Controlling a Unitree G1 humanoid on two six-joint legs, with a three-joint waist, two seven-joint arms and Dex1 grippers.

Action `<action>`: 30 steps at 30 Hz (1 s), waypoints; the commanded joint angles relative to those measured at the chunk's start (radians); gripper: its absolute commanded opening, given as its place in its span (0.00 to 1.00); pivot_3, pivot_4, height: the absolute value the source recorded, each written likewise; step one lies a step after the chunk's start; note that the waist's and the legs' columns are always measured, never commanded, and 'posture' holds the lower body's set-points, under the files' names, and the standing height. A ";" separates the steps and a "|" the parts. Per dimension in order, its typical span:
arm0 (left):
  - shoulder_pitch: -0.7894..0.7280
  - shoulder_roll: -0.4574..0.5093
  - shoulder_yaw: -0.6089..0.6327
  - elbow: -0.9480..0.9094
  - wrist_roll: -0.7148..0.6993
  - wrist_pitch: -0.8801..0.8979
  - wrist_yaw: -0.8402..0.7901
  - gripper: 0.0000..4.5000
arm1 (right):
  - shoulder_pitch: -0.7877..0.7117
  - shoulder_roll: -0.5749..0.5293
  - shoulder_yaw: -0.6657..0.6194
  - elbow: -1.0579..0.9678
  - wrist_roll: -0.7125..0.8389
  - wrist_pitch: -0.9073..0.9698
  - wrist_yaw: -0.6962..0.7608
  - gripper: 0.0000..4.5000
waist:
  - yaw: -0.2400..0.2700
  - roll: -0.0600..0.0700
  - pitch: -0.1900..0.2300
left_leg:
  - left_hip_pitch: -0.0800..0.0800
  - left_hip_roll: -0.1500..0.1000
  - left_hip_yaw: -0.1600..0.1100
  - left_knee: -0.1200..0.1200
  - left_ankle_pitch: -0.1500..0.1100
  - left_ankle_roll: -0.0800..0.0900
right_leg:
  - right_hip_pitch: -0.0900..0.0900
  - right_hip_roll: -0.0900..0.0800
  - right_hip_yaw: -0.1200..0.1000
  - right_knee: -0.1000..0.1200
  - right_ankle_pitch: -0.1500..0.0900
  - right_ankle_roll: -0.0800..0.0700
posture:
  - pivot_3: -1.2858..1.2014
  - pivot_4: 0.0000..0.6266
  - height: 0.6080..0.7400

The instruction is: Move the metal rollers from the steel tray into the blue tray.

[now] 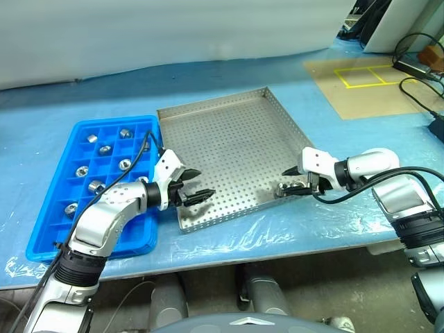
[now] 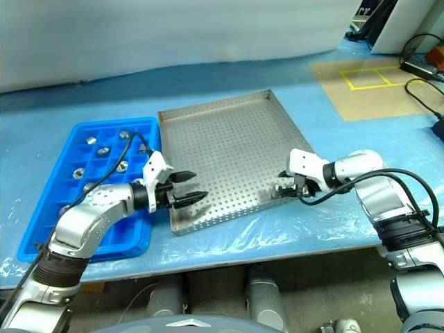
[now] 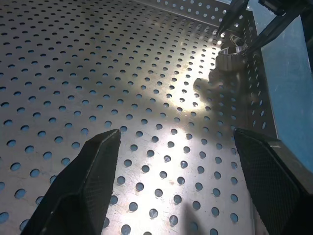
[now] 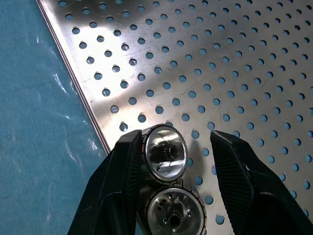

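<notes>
Blue tray (image 1: 52, 229) sits on the robot's left, touching or just beside the steel tray (image 1: 229, 121). Several rollers already sit in its compartments, e.g. one (image 1: 125, 132) near the far end, so the job looks well along.

Steel tray is nearly bare. What's left is by its near right corner: two rollers (image 4: 166, 155) one above the other in the right wrist view, close to the rim. Whether they touch each other, can't tell.

Right gripper (image 4: 176, 144) is down at that corner, fingers part-open and straddling the upper roller. One finger (image 4: 124, 166) lies against or just beside its side; the other stands off with a clear gap. Not clamped on anything.

Left gripper (image 1: 193, 186) hovers over the near left corner of the steel tray, fingers spread wide, nothing between them.

Step in hand, as I read it: picking the last rollers with the right arm.

Next move needs:
- close on the upper roller only, without nudging the lower one or jamming against the rim
- lift clear of the rim
- then carry or hand over to the blue tray, which is on the far side of the steel tray from this arm; the left gripper looks staged for that, but that's a guess.
</notes>
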 commanded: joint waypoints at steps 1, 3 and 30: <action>-0.007 -0.004 0.009 -0.023 -0.003 -0.019 0.004 0.86 | 0.036 -0.004 0.018 0.003 -0.023 -0.014 -0.001 0.52 | 0.003 0.000 0.000 | 0.000 0.000 0.000 0.000 0.000 0.000 | 0.000 0.000 0.000 0.000 0.000 0.000 | 0.44 0.24 1.00; -0.009 -0.006 0.009 -0.031 -0.006 -0.012 0.009 0.86 | 0.045 -0.007 0.023 -0.004 -0.026 -0.018 0.001 0.52 | 0.006 0.000 0.000 | 0.000 0.000 0.000 0.000 0.000 0.000 | 0.001 0.000 0.000 -0.001 0.000 0.000 | 0.44 0.24 1.00; 0.002 -0.013 0.010 -0.076 -0.010 0.011 0.054 0.86 | 0.027 -0.032 0.105 0.065 -0.088 -0.029 0.102 0.52 | 0.050 0.000 -0.005 | 0.002 0.000 0.000 -0.002 -0.001 0.002 | 0.003 -0.001 -0.001 -0.003 0.000 0.000 | 0.45 0.24 1.00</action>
